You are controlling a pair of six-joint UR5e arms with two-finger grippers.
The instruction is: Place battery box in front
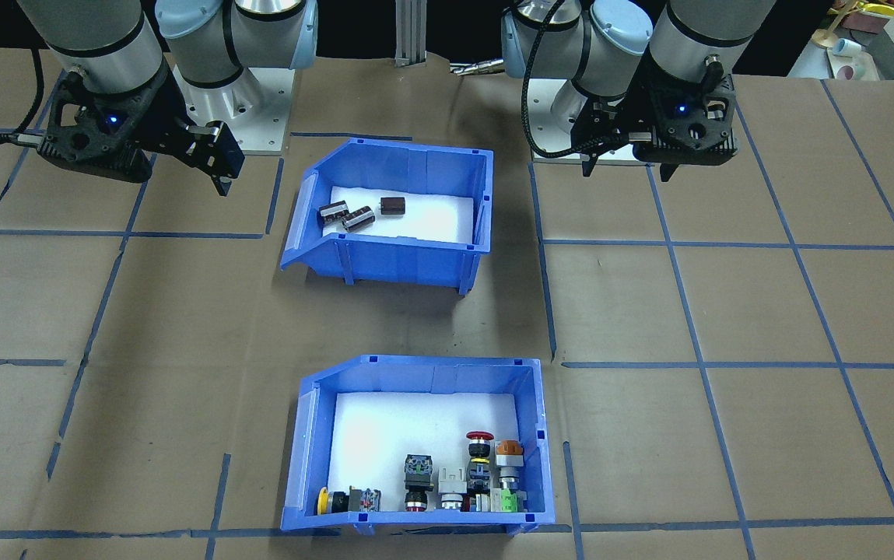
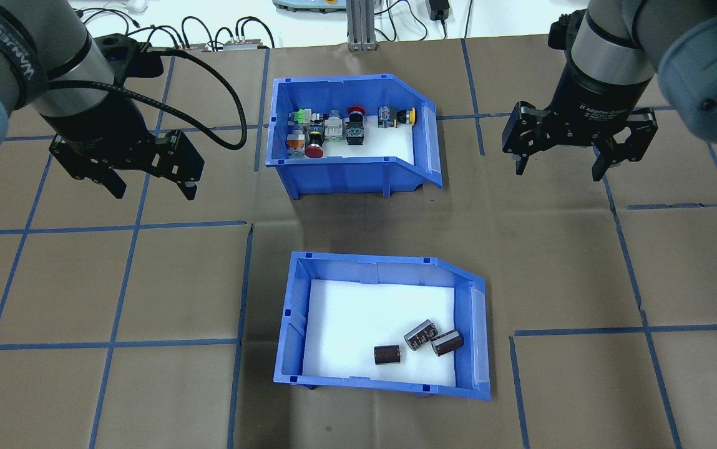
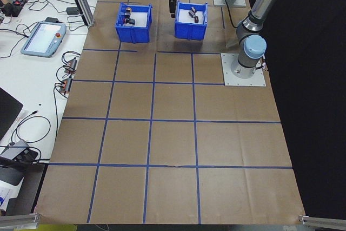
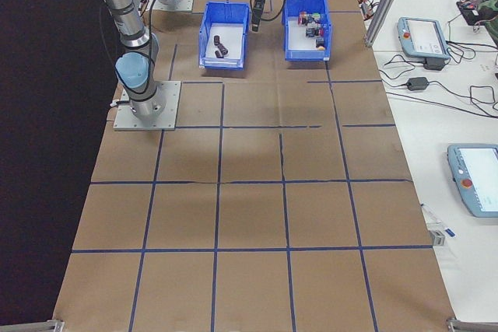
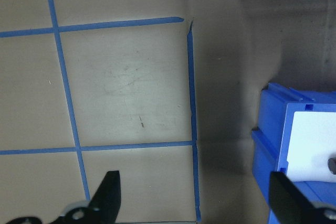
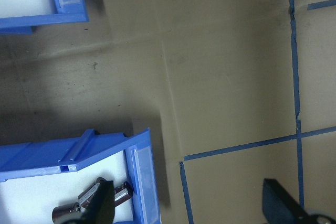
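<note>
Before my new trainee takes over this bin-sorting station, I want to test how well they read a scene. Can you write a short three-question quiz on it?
1. True or false: the left gripper holds the battery box.
2. What lies on the battery box's white pad?
A. two dark cylinders and a small dark block
B. coloured push-buttons
C. nothing
3. In the overhead view, which bin lies farther from the robot: the battery box or the button bin?

Key
1. False: both the left gripper and the right gripper hang open above the table, beside the bins.
2. A
3. The button bin.
</note>
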